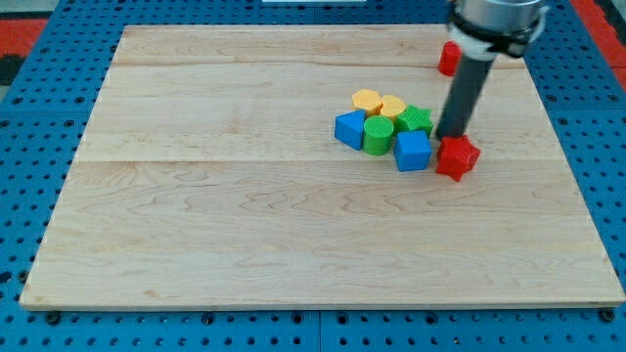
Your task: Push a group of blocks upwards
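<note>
Bright, even overhead light; soft short shadows under blocks near my tip (452, 135). Mild glare on wooden board (245, 196). Rod top slightly blurred, rest sharp.

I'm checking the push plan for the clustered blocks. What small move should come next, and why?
Probably slide my tip down and around to below the cluster. It now sits at the cluster's right edge, just above the red block and beside the green block, so pushing from here would shove blocks sideways, not toward the view's top.

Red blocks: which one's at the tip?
The lower red block, right of the cluster, sits just below my tip. The other red block is near the board's top edge.
</note>
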Action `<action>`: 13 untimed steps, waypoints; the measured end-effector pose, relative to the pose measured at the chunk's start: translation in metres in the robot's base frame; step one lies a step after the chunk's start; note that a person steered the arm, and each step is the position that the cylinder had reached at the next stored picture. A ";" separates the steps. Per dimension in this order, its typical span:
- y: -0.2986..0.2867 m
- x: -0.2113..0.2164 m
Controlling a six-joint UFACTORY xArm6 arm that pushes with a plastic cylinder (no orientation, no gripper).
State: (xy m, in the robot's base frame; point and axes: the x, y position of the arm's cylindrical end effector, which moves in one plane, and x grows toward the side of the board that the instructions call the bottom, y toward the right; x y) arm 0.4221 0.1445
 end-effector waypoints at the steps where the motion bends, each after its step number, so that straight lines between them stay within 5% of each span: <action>1: 0.020 0.034; 2: -0.051 0.065; 3: -0.124 0.062; 4: -0.131 0.028; 6: -0.056 -0.021; 8: -0.039 0.017; 13: -0.001 -0.062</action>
State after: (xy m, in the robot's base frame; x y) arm 0.3600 0.1431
